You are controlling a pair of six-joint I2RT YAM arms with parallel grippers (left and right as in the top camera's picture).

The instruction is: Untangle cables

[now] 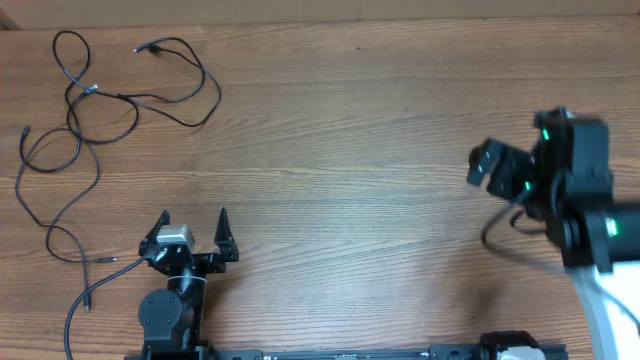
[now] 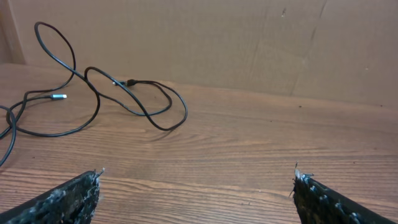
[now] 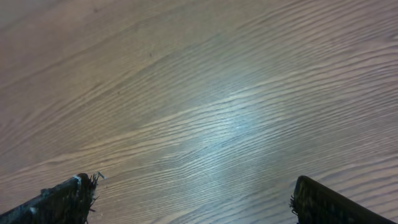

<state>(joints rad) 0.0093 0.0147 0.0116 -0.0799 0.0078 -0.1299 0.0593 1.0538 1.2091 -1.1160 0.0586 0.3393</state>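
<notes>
Cables (image 1: 90, 90), loosely tangled, lying far left on the wooden table (image 1: 350, 120): left gripper (image 1: 193, 215) and distant right gripper (image 1: 497, 165) both gaping empty, a one-sided pull risking cinching crossings into a knot.

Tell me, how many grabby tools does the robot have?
2. The left tool sits low and left of middle, open. The right tool is at the far right, open too. None look hidden.
</notes>
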